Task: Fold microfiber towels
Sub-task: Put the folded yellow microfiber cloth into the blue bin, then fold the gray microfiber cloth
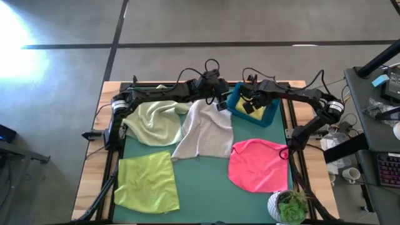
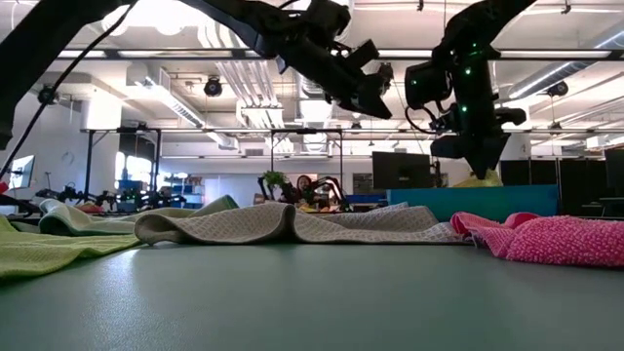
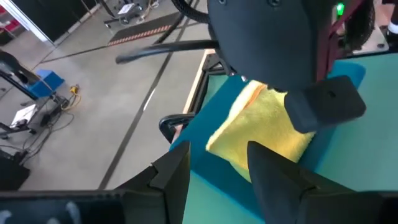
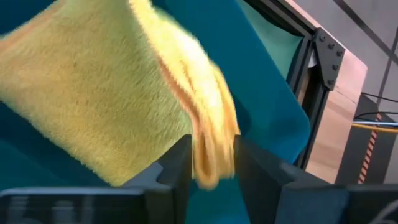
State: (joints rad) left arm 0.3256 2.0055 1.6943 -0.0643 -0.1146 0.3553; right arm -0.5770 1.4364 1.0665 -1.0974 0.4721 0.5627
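Observation:
A folded yellow towel (image 3: 261,130) lies inside the blue bin (image 1: 270,115) at the table's far right. My right gripper (image 4: 212,162) hangs over the bin, with the towel's edge between its fingers. My left gripper (image 3: 217,180) hovers open just left of the bin, above its rim, holding nothing. On the green mat lie a pale green towel (image 1: 153,120) at far left, a light grey towel (image 1: 203,131) in the middle, a lime green towel (image 1: 147,181) at near left, and a hot pink towel (image 1: 257,164) at near right. All four are flat or loosely rumpled. My right gripper has the yellow towel's folded edge (image 4: 214,137) between its two fingers, and the several layers fill the gap. The fingers slant down into the bin from above. The rest of the towel (image 4: 93,93) spreads out away from the fingers inside the bin.
A small potted plant (image 1: 289,206) stands at the table's near right corner. Black frame rails run along the table's sides (image 1: 294,156). Cables loop over the far edge behind both arms. A person (image 2: 307,185) sits far off in the room beyond the table.

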